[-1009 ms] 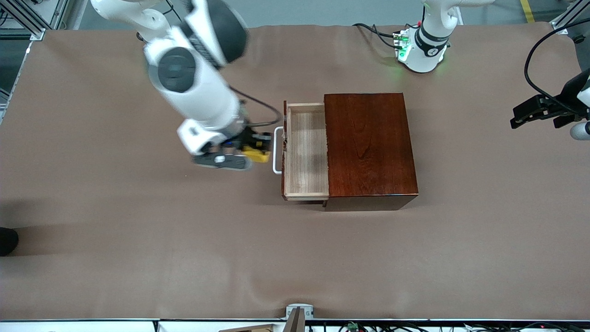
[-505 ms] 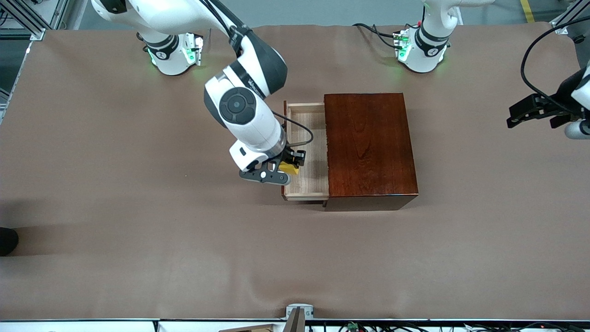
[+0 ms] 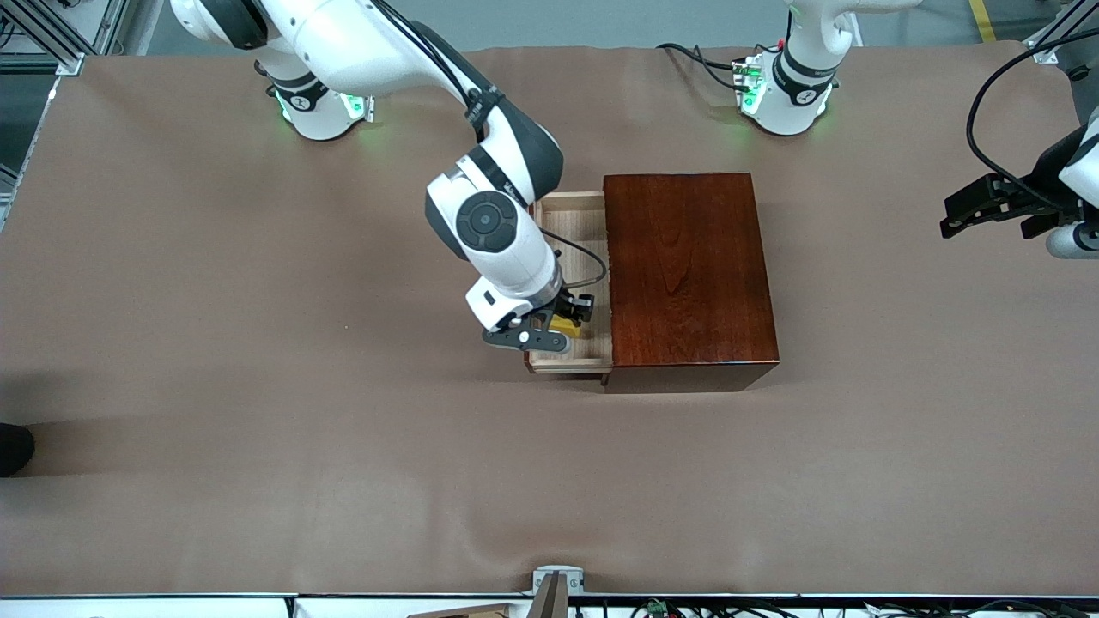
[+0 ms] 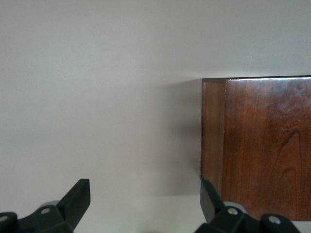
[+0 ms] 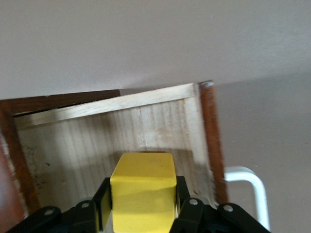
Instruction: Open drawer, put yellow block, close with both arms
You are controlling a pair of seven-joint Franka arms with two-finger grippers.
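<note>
The dark reddish-brown wooden box (image 3: 691, 275) stands mid-table with its drawer (image 3: 577, 219) pulled out toward the right arm's end. My right gripper (image 3: 564, 330) is shut on the yellow block (image 3: 567, 325) and holds it over the part of the drawer nearest the front camera. In the right wrist view the yellow block (image 5: 143, 187) sits between the fingers (image 5: 103, 196) above the pale wood drawer floor (image 5: 82, 145), with the white handle (image 5: 252, 187) beside it. My left gripper (image 3: 987, 206) is open and empty, waiting over the table at the left arm's end; its wrist view shows the box corner (image 4: 262, 145).
The right arm's wrist hides the drawer handle in the front view. Cables lie by the left arm's base (image 3: 786, 86), and a black cable (image 3: 987, 94) loops above the left gripper. A dark object (image 3: 13, 448) sits at the table edge toward the right arm's end.
My right gripper has carried the yellow block from beside the white handle to over the open drawer. The left gripper has hardly moved.
</note>
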